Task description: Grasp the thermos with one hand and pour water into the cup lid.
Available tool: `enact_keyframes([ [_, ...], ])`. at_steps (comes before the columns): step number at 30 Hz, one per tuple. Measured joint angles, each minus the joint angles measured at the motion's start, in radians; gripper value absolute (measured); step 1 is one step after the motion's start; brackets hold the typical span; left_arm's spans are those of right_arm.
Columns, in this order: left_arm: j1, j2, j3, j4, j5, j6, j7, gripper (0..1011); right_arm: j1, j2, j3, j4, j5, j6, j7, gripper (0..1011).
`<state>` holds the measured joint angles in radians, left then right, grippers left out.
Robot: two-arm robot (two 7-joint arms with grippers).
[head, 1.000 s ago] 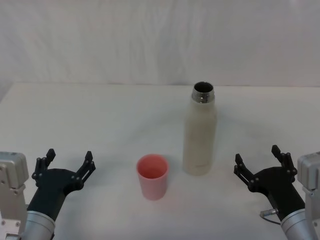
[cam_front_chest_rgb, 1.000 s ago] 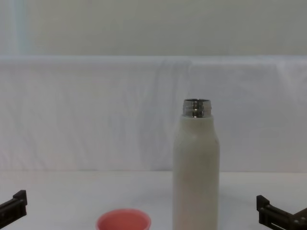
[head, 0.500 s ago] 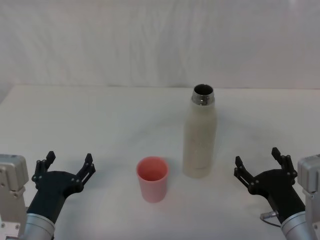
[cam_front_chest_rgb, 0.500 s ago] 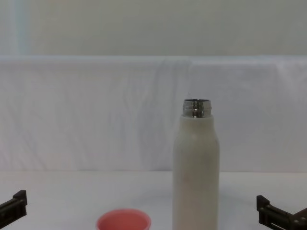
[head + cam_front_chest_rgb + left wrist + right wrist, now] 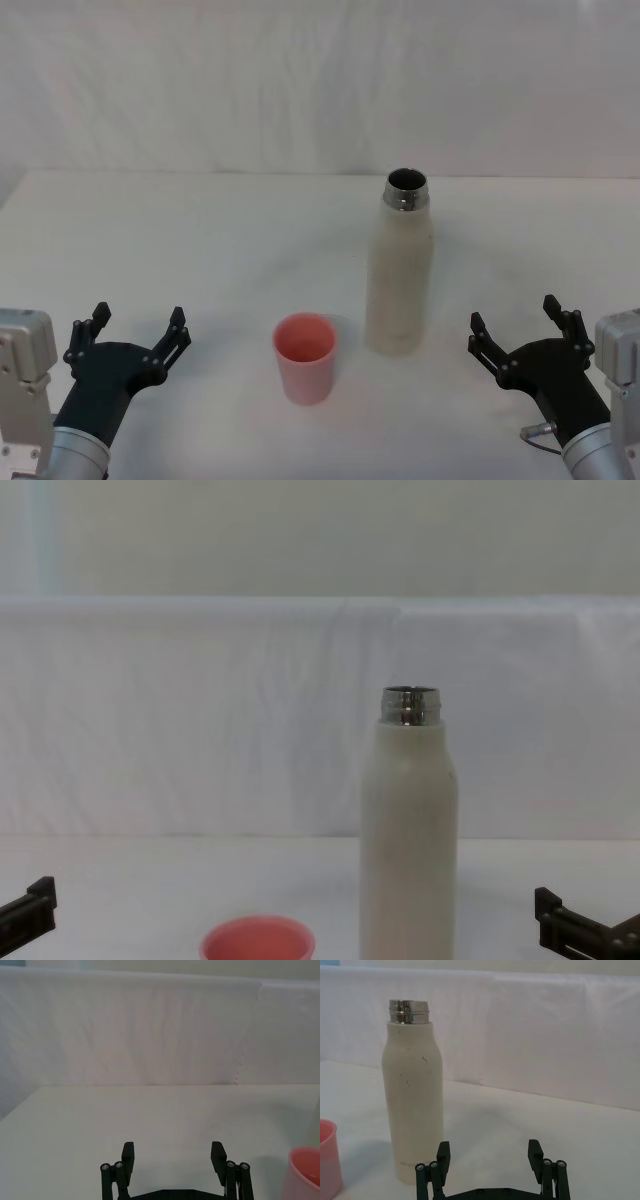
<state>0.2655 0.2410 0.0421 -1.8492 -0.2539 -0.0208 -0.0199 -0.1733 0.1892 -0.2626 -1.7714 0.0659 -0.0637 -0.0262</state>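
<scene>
The thermos [image 5: 401, 270] is standing upright on the white table [image 5: 200, 240], uncapped, its steel neck [image 5: 406, 189] open at the top. The cup lid [image 5: 305, 356] is sitting mouth up just beside the thermos, to the thermos's left and a bit nearer the robot, not touching it.

The left gripper [image 5: 134, 330] is hovering low over the table well to the left of the thermos, past the cup lid, fingers spread wide and holding nothing. In the left wrist view its two fingers [image 5: 128, 1156] are standing apart with bare table between them, and the cup lid [image 5: 304, 1174] is showing at the frame edge.

The right gripper [image 5: 518, 326] is sitting near the thermos on its right side, slightly nearer the robot than the thermos base, fingers spread wide, empty, not touching the bottle. In the right wrist view the thermos [image 5: 412, 1100] is rising ahead of the open right gripper [image 5: 490, 1155], offset toward one finger, with the cup lid [image 5: 329, 1157] to its left.

In the chest view the thermos [image 5: 408, 830] is towering over the cup lid [image 5: 257, 942], and a white cloth backdrop [image 5: 200, 710] is hanging behind the table.
</scene>
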Motion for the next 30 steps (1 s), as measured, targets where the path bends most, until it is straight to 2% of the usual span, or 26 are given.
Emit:
enact_keyframes([
  [17, 0.0, 0.0, 0.0, 0.0, 0.0, 0.0, 0.0, 1001, 0.0, 0.0, 0.0, -0.001, 0.0, 0.002, 0.001, 1001],
  [23, 0.0, 0.0, 0.0, 0.0, 0.0, 0.0, 0.0, 1001, 0.006, 0.009, 0.01, -0.043, -0.025, 0.08, 0.04, 1001],
  [30, 0.0, 0.0, 0.0, 0.0, 0.0, 0.0, 0.0, 1001, 0.011, 0.027, 0.024, -0.08, -0.036, 0.135, 0.094, 1001],
])
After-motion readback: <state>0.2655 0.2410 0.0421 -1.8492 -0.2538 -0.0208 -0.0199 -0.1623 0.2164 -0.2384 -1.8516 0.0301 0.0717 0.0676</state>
